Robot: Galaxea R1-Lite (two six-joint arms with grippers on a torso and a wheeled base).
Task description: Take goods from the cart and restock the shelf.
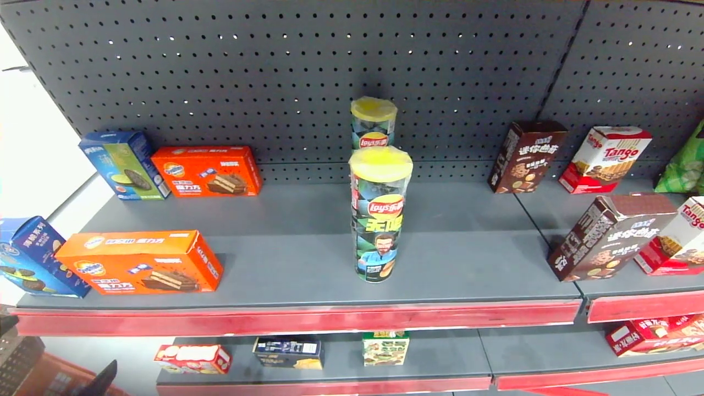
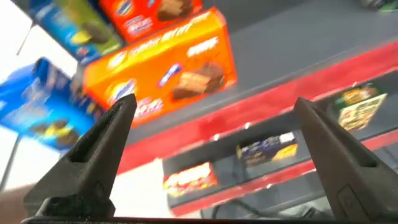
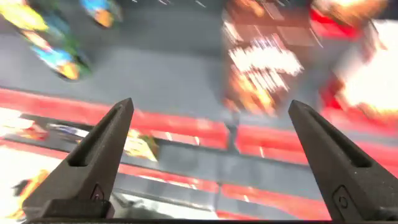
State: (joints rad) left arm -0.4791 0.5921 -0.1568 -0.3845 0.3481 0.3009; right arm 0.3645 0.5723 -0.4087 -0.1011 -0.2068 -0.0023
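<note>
On the grey upper shelf (image 1: 308, 264), a chip can with a yellow lid (image 1: 378, 214) stands upright at the middle front, with a second can (image 1: 373, 124) behind it. My left gripper (image 2: 214, 102) is open and empty, held in front of the shelf's red edge (image 2: 249, 118), below an orange cake box (image 2: 161, 65) and a blue biscuit box (image 2: 43, 106). My right gripper (image 3: 211, 104) is also open and empty, facing the red edge (image 3: 186, 127) below a blurred brown box (image 3: 264, 62); a chip can (image 3: 53, 43) shows off to one side.
Orange boxes (image 1: 140, 261) and blue boxes (image 1: 124, 163) fill the shelf's left side; brown boxes (image 1: 608, 234) and red-white wafer boxes (image 1: 605, 158) stand on the right. The lower shelf (image 1: 451, 352) holds small boxes (image 1: 385, 347). A dark meshed object (image 1: 19, 357) sits at the bottom left corner.
</note>
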